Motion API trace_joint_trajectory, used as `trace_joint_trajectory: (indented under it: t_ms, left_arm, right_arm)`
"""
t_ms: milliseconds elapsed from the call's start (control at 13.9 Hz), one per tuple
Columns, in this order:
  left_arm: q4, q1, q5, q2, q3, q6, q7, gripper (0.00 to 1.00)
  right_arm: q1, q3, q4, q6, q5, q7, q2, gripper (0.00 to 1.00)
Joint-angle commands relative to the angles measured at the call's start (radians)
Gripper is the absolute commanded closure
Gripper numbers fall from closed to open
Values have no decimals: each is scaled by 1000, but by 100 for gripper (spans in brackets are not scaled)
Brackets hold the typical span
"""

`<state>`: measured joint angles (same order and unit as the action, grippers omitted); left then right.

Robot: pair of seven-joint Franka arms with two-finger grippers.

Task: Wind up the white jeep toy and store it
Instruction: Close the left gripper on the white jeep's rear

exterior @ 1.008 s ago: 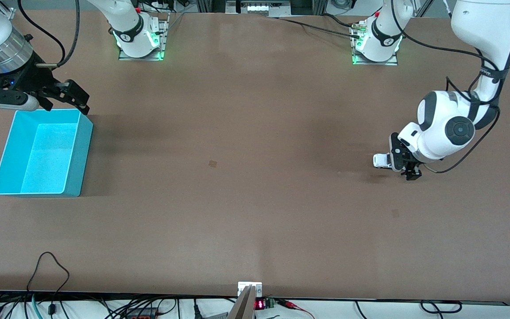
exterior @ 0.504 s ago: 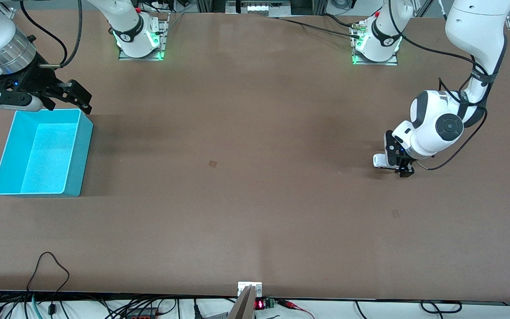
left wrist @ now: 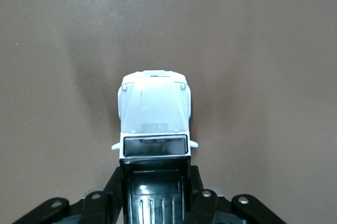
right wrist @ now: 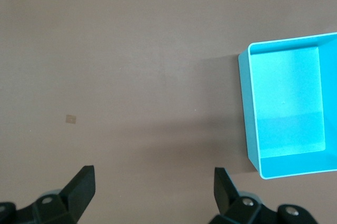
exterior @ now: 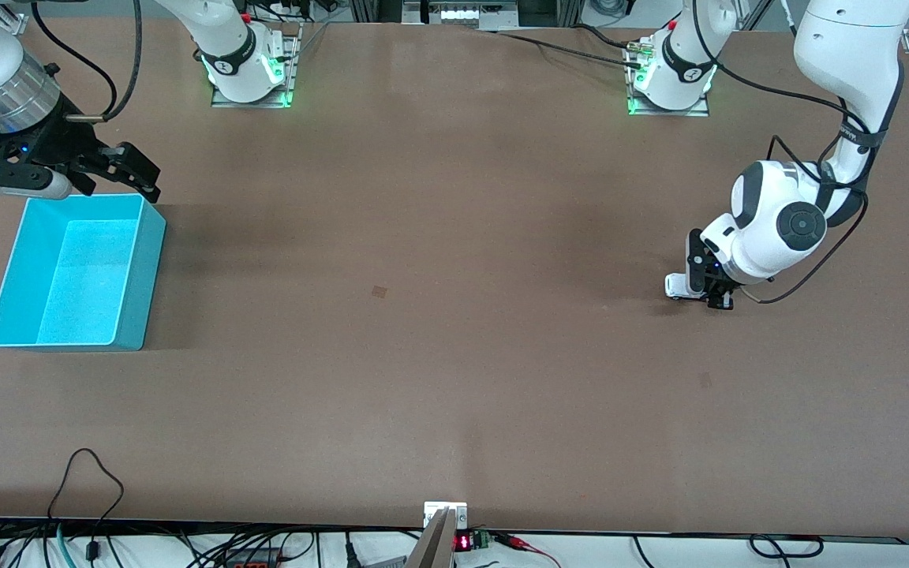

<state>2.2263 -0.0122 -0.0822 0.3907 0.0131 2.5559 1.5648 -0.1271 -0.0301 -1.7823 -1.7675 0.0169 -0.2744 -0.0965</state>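
Observation:
The white jeep toy (exterior: 675, 285) stands on the brown table toward the left arm's end. In the left wrist view the jeep (left wrist: 154, 113) shows its white bonnet, dark windscreen and black roof. My left gripper (exterior: 712, 295) is down at the table, and its fingers (left wrist: 111, 192) press against both sides of the jeep's rear half, shut on it. My right gripper (exterior: 119, 186) is open and empty, and hangs over the table just beside the corner of the turquoise bin (exterior: 144, 268) that lies farthest from the front camera. The bin (right wrist: 245, 108) is empty.
A small dark mark (exterior: 379, 291) lies on the table near its middle. Cables (exterior: 91, 473) and a small display (exterior: 462, 541) run along the edge nearest the front camera. The arm bases (exterior: 249, 71) stand at the edge farthest from it.
The left arm's wrist has shifted a little toward the right arm's end and settled lower around the jeep. The jeep has stayed in place. The right gripper has barely moved.

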Motion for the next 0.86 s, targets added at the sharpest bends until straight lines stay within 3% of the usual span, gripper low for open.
trace_joint_trajectory:
  t_ms: [0, 360, 792]
  left_arm:
    - [1, 32, -14, 6, -1, -20, 18, 72]
    - [-23, 99, -18, 36, -1, -49, 29, 72]
    - [-91, 208, -18, 105, 1, -49, 248, 72]
  right_arm:
    - [0, 1, 0, 13, 0, -3, -8, 0]
    - [0, 1, 0, 14, 0, -3, -8, 0]
    - [0, 1, 0, 14, 0, -3, -8, 0]
